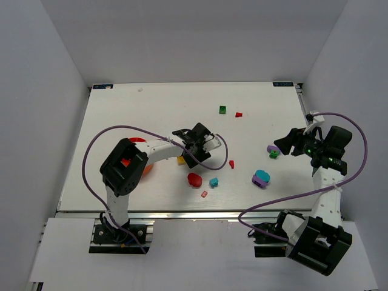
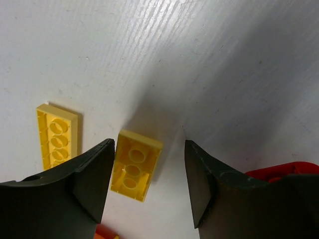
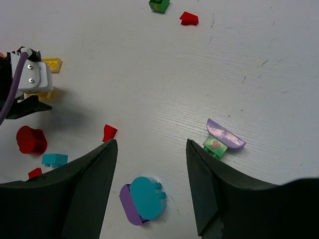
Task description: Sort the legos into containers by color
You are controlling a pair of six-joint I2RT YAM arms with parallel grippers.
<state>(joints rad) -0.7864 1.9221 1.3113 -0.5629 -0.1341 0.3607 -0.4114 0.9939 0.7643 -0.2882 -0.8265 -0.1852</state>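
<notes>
Gaping wide and holding nothing, your left gripper [image 2: 148, 149] straddles a short yellow brick [image 2: 134, 167] lying studs-down on the streaky white table [image 2: 199, 59], round hollow sockets showing, close by one dark finger [image 2: 89, 184]. A longer yellow plate [image 2: 56, 135] lies flat just beside it. Your right gripper [image 3: 151, 149] spreads empty too, above a rounded teal-on-purple piece [image 3: 142, 201] with a smooth glossy top.

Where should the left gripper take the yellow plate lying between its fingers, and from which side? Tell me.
Grip the yellow plate across its narrow width, by its two long edges, coming straight down. It lies flat, underside up, and those edges run roughly parallel to the open fingers of the left gripper. Centre first, probably: it sits close against one finger.
</notes>
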